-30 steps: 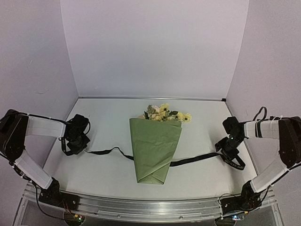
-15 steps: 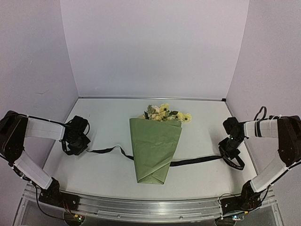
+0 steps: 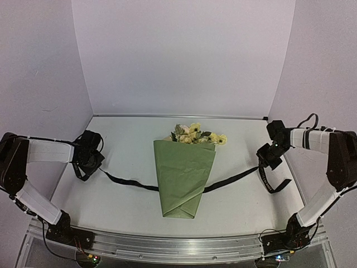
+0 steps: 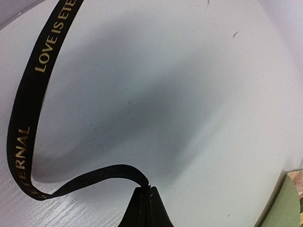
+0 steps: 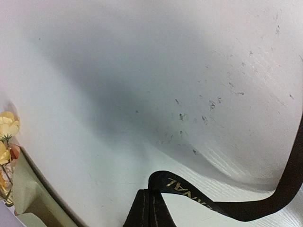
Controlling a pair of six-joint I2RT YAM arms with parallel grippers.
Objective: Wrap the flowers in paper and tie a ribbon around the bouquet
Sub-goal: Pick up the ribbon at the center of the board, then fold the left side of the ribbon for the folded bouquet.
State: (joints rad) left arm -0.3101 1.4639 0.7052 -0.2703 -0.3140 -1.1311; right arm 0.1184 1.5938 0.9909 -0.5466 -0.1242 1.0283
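Smooth olive paper cone (image 3: 184, 176); narrow gold-lettered black ribbon (image 4: 47, 56)

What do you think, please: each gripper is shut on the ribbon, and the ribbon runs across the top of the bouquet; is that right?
Not quite. The left gripper and right gripper are each shut on the ribbon, but it runs under the bouquet, not across its top, as the top external view shows.

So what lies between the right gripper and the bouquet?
Only the ribbon, running from the right gripper down to the bouquet over otherwise bare table; the top view shows it.
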